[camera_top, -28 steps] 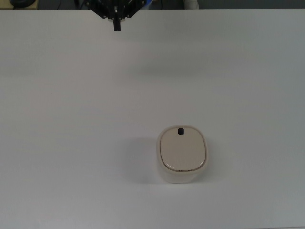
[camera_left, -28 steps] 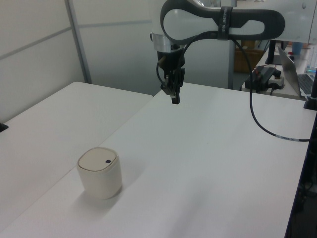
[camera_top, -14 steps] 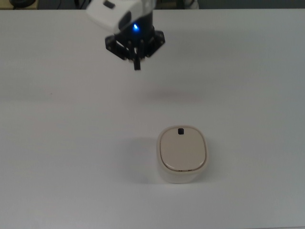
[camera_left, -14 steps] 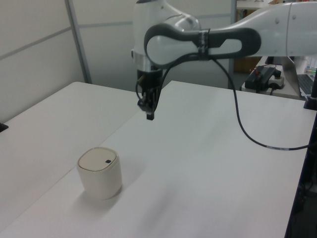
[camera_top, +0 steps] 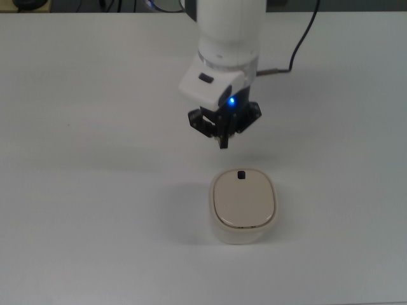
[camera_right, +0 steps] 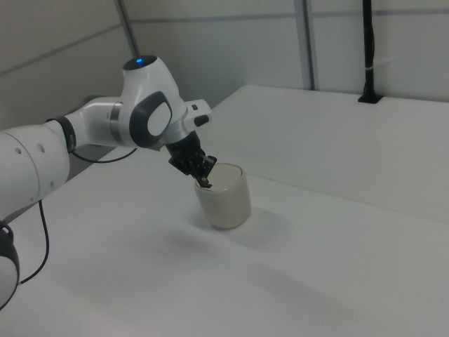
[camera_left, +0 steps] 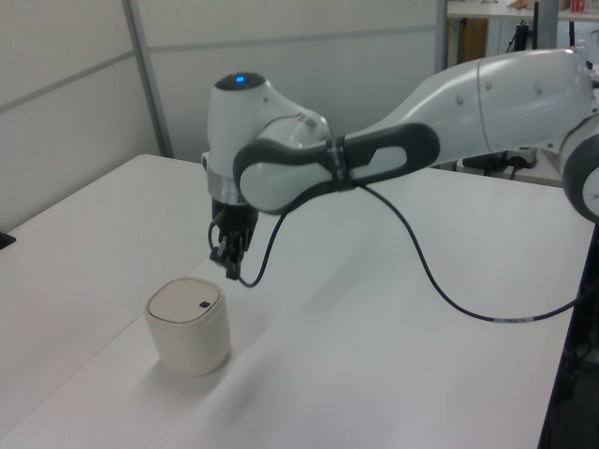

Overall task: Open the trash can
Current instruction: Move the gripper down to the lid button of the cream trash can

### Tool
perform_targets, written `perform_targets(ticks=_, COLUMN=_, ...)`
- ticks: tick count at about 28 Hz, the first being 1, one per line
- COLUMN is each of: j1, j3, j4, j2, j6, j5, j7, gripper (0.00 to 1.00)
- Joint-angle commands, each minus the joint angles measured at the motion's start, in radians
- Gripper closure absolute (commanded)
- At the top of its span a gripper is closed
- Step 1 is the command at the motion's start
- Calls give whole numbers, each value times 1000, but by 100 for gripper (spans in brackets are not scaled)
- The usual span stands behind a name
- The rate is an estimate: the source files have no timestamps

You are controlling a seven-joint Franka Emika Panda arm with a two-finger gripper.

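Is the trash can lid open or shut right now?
Shut. The trash can lid lies flat and flush on the rim in all three views, black button showing. The gripper hangs just short of it.

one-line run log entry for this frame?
phase: approach | gripper: shut, empty, above table beside trash can | lid: closed | button: not pressed | contact: none
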Motion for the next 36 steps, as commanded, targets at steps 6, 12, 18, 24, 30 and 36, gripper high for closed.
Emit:
perform_targets(ticks=6, j1=11, j3=-5, j4=4, j2=43, j6=131, j5=-19, j7=44, gripper=100)
perform_targets(ticks=12, j1=11, j3=-5, j4=4, j2=64, j6=217, j5=-13, j7=49, gripper=100)
perform_targets(ticks=18, j1=19, j3=-5, j4=4, j2=80, j6=248, j5=-14, j7=69, gripper=100)
perform_targets(ticks=24, j1=28, j3=-5, j4=6, j2=106, j6=255, j5=-16, j7=72, gripper=100)
perform_targets(ticks=30, j1=38, j3=-5, j4=4, j2=124, j6=255, j5=-20, j7=74, gripper=100)
perform_targets(ticks=36, j1=42, j3=-5, j4=4, j2=130, j6=255, j5=-25, j7=74, gripper=100)
